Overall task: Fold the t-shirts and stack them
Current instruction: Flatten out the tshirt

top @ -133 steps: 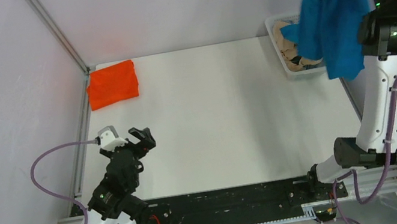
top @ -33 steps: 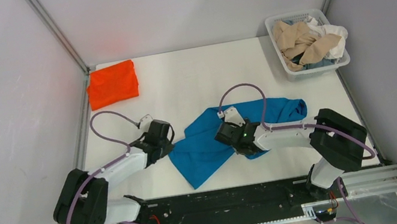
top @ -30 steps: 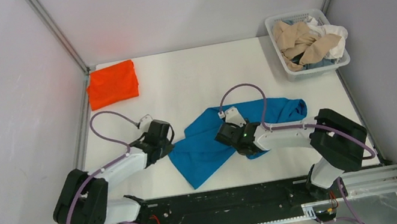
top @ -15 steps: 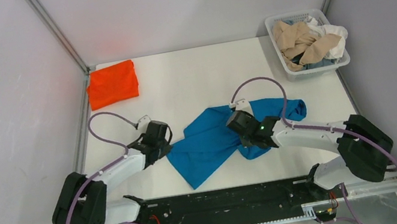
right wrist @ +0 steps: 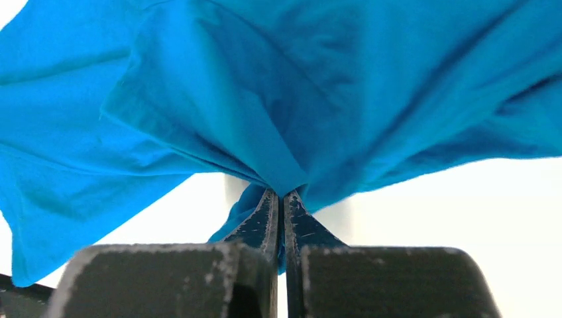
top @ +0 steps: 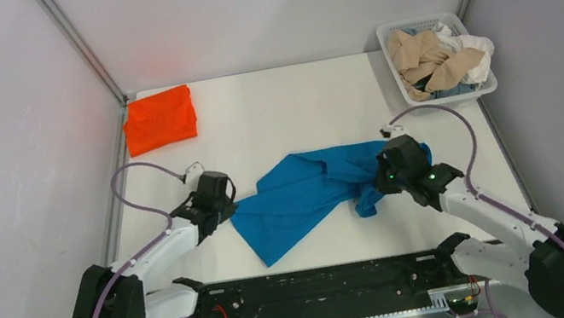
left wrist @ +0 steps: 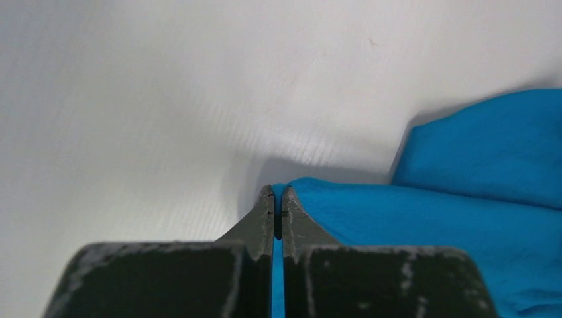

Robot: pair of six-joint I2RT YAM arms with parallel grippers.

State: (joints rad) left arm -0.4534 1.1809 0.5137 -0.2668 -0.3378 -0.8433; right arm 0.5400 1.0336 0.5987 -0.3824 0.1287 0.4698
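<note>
A bright blue t-shirt lies crumpled across the middle of the table, stretched between my two arms. My left gripper is shut on its left edge; in the left wrist view blue cloth runs between the closed jaws of that gripper. My right gripper is shut on a bunched fold at the shirt's right side, and cloth fans out from the right gripper in the right wrist view. A folded orange t-shirt lies at the far left corner.
A white lattice basket at the far right corner holds beige and white clothes. Grey walls stand close on the left, back and right. A black rail runs along the near edge.
My right gripper has closed on the blue shirt and pulled it to the right. The left gripper has drawn slightly left with its edge, so the shirt is stretched wider.
</note>
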